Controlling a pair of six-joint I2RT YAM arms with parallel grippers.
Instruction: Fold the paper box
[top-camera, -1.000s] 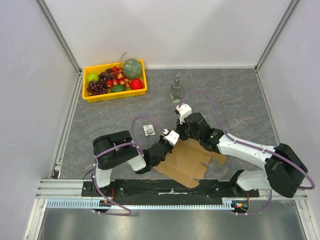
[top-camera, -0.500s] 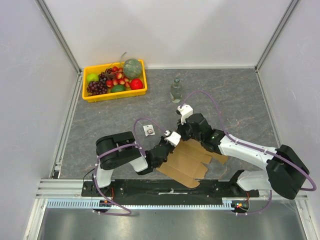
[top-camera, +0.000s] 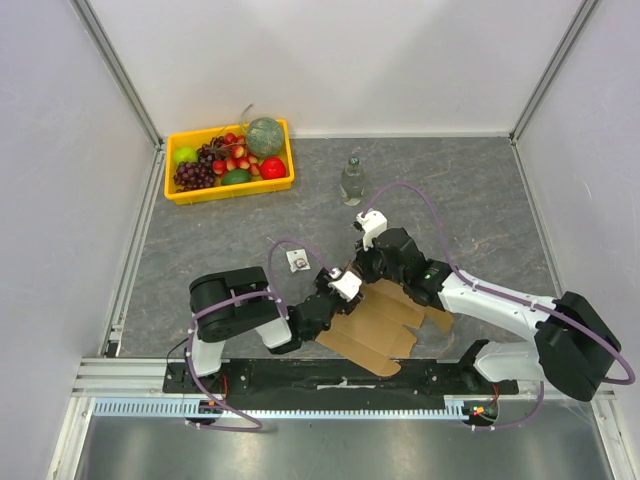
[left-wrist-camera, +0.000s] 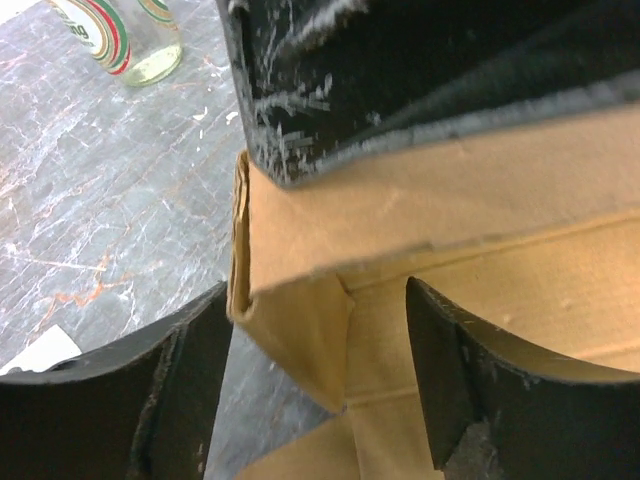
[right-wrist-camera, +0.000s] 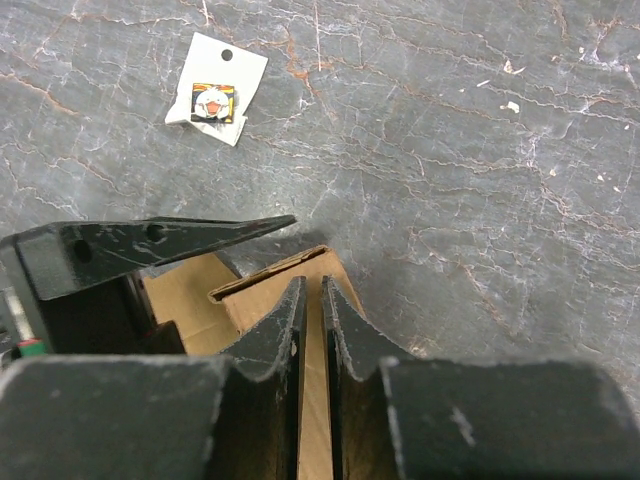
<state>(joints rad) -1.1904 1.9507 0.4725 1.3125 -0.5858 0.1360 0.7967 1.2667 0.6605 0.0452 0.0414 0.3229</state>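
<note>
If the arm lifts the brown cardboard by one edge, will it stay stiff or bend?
Likely bends: the paper box is a thin, creased sheet, and one flap already stands folded up. It probably weighs little and may slide on the table when pushed.

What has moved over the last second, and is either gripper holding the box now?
The left gripper edged right and back toward the arm bases, and now stands open astride a raised corner of the paper box. The right gripper barely shifted; it looks pinched shut on the box's flap. The box, the bottle, the fruit tray and the small card stayed where they were.
</note>
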